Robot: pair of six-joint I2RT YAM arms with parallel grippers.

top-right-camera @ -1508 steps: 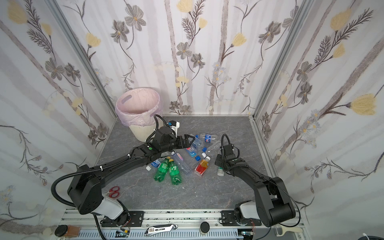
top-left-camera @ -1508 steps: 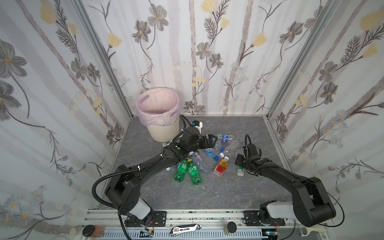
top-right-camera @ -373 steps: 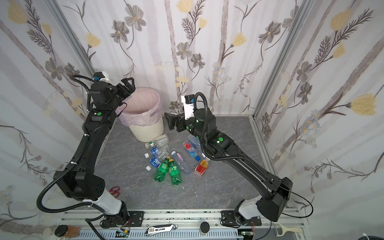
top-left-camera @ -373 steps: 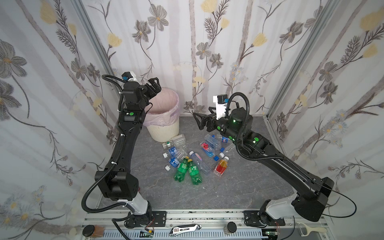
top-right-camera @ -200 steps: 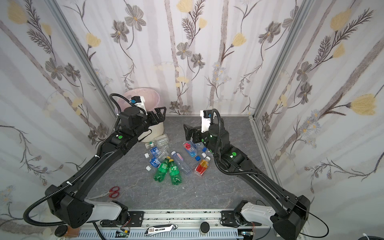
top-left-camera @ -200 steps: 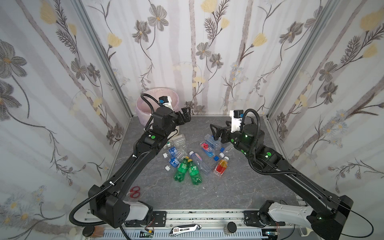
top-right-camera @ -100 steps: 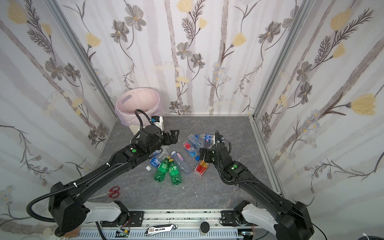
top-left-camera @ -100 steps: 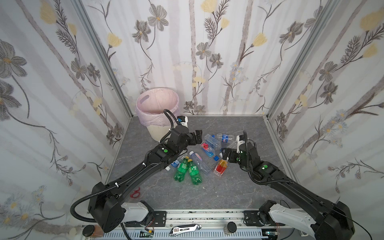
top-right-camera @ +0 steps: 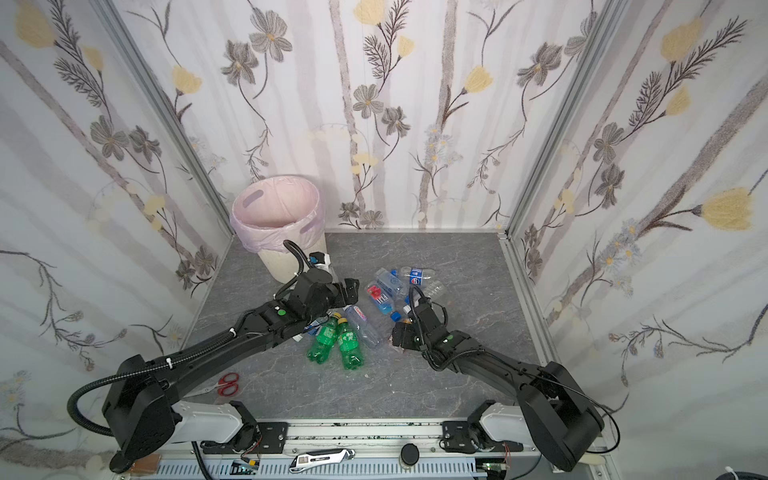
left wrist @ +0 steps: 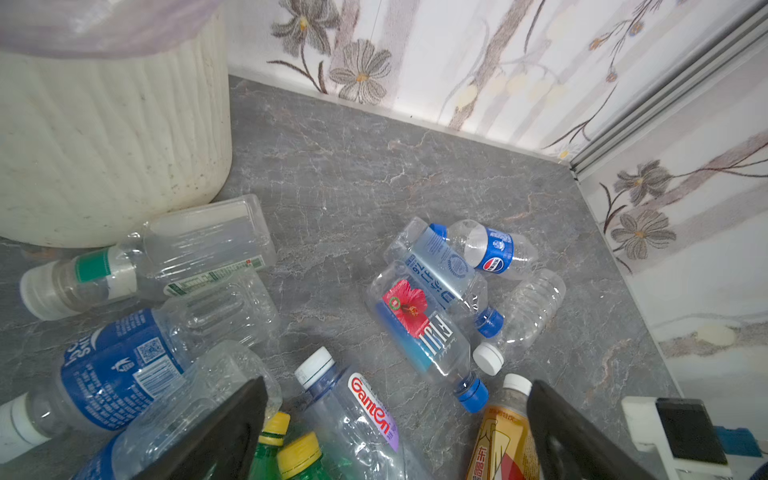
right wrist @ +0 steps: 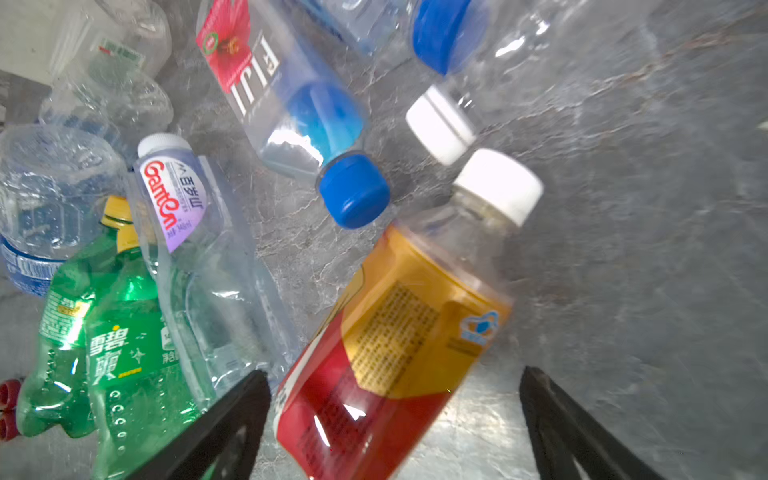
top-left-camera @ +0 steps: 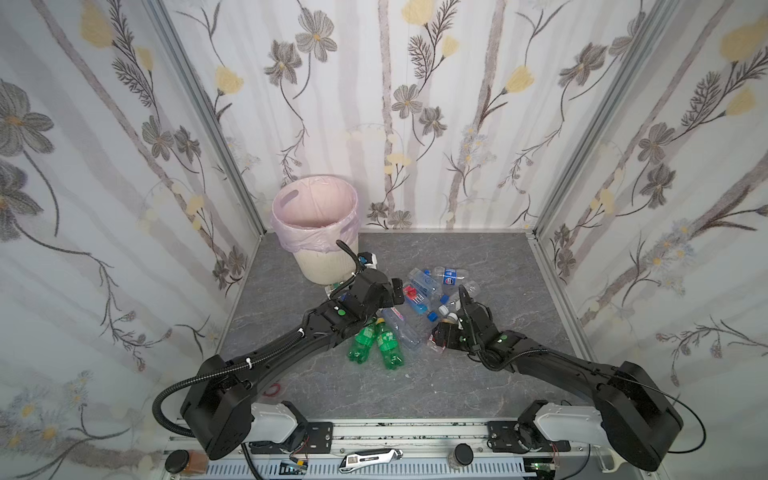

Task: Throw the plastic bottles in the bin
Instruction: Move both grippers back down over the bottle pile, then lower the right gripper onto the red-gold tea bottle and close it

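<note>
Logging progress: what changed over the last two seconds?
Both arms came down to the pile, the left one from up by the bin. The left gripper hangs open over the clear bottles; the right gripper, open, now straddles the orange-red bottle, not yet gripping. Bin and pile have not visibly moved.

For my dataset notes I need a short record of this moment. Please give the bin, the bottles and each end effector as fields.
bin: upright, back-left corner, pink liner; contents cannot be told
bottles: lying clustered on the grey table, right of the bin
orange-red bottle: on its side, white cap
green bottles: two, side by side, yellow caps
left end effector: open, over the cluster, gripping nothing
right end effector: open, jaws either side of the orange-red bottle, not closed on it
scissors: red handles, beside the left arm
</note>
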